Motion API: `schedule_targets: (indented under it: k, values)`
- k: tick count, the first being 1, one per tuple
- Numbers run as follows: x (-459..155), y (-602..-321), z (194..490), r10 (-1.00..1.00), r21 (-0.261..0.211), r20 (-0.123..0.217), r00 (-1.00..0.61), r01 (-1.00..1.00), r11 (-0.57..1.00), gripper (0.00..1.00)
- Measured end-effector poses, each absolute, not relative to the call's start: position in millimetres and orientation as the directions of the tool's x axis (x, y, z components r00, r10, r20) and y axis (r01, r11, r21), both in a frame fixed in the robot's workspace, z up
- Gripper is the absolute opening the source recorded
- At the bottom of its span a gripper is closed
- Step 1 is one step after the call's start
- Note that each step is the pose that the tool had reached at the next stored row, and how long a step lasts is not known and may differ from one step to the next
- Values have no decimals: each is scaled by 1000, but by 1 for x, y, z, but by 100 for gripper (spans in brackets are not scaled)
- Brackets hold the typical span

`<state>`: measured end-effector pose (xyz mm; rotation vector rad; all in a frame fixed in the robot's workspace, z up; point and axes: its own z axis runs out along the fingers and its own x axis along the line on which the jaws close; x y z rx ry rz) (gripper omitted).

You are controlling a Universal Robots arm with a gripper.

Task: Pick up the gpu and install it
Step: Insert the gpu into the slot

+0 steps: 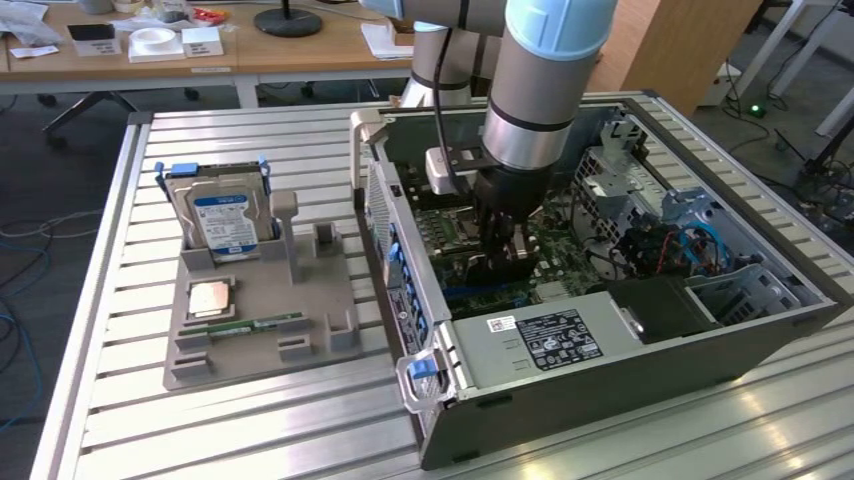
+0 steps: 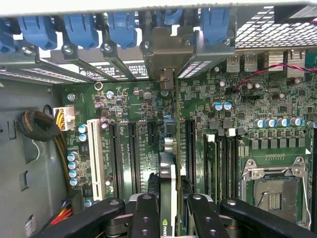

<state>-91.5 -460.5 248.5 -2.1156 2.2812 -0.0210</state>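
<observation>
The gripper [image 2: 167,218] is partly closed, its fingers [image 2: 145,218] clamped on the top edge of the gpu [image 2: 167,173], which stands on edge over the motherboard [image 2: 237,114] inside the case [image 1: 587,345]. From the wrist, the card runs straight away toward the case's rear wall, its bracket [image 2: 166,47] lying up against the rear slot openings beneath the blue latches [image 2: 81,29]. It hangs between the long black slots [image 2: 132,153]; whether its edge is in a slot I cannot tell. To seat it well, I judge the card should stay upright and parallel to the slot, pressed straight down, evenly along its length, the bracket kept aligned with its opening. Farther off, outside the case, the hard drive [image 1: 224,222] stands in the grey holder [image 1: 254,340].
</observation>
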Motion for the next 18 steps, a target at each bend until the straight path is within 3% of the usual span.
schedule_targets:
  k: [18]
  values:
    - [-92,-461,248,-997,-31,-13,-75,-997,75,27]
